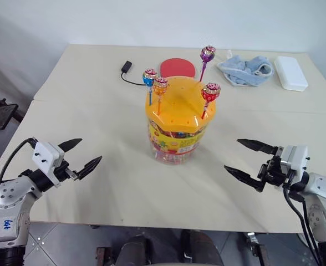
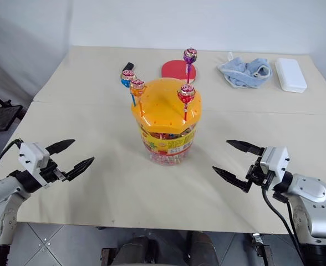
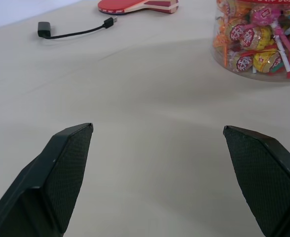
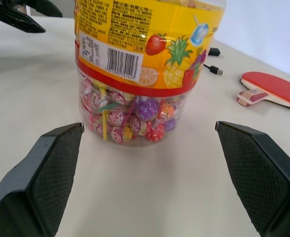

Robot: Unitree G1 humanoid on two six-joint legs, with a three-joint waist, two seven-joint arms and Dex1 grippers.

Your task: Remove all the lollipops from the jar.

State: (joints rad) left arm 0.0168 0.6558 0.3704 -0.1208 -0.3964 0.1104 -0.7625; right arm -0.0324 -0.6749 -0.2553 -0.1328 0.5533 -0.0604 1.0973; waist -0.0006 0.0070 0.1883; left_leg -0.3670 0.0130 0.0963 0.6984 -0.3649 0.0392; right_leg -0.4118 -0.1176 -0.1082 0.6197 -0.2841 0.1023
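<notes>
Both hands, left (image 1: 79,155) and right (image 1: 247,159), wait wide open, lower frame; all four lollipops (image 1: 210,91) still stand in the jar (image 1: 175,119) lid. Next: reach one.

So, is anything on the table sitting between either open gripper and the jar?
Nothing visible. Bare table lies between the left gripper, the right gripper and the jar. The paddle, cable and cloth lie behind it.
</notes>
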